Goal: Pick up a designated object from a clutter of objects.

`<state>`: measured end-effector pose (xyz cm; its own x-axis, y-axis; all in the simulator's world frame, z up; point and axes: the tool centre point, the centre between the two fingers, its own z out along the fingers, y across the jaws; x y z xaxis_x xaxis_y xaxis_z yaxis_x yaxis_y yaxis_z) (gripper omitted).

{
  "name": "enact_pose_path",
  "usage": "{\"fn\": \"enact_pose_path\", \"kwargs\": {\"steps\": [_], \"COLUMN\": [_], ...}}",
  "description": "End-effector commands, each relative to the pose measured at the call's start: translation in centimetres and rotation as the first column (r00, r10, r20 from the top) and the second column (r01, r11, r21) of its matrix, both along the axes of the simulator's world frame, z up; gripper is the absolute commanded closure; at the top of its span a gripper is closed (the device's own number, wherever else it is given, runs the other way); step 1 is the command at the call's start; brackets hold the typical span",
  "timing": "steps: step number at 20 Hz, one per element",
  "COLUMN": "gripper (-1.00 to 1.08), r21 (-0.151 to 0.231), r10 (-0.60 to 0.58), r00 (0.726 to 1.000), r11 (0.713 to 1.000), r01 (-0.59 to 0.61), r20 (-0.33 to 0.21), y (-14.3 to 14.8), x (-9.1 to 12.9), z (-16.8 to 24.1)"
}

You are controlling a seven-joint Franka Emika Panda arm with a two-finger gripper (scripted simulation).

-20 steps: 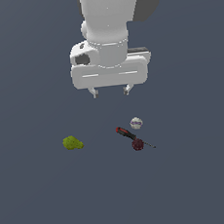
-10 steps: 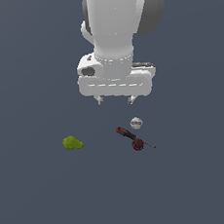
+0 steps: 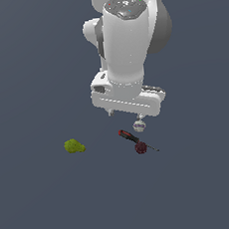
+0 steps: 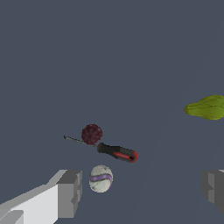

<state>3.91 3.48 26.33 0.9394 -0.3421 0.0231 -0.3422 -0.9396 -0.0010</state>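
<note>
We see the gripper (image 4: pixel 140 192) with jaws apart, holding nothing. The maroon plum (image 4: pixel 92 134) lies touching the screwdriver (image 4: pixel 116 152) shaft, beyond the white ball (image 4: pixel 101 178), off the jaw centreline.

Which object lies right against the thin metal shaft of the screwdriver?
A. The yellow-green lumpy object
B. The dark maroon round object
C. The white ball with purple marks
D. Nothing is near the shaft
B. In the wrist view the dark maroon round object sits on the screwdriver shaft, while the white ball is near the handle and the yellow-green lumpy object lies far off.
</note>
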Motion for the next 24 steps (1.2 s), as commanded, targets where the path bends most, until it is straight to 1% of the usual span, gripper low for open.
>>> {"fn": "enact_pose_path", "kwargs": {"steps": [1,6,12,18,24], "gripper": [-0.92,-0.92,-0.92,-0.92,-0.92], "r21": [0.003,0.008,0.012,0.013,0.013], "r10": [-0.058,-0.171,-0.304,-0.432,-0.551], "r00": [0.998,0.985,0.953,0.902,0.834], "r11": [0.998,0.985,0.952,0.902,0.834], "r01": [0.058,0.171,0.304,0.432,0.551], "r20": [-0.001,-0.004,-0.009,-0.014,-0.018], "y": [0.5,1.5,2.8,4.0,5.2], "x": [0.4,1.0,1.5,1.9,2.0], "z": [-1.2,-3.5,-6.4,-9.4,-12.3]}}
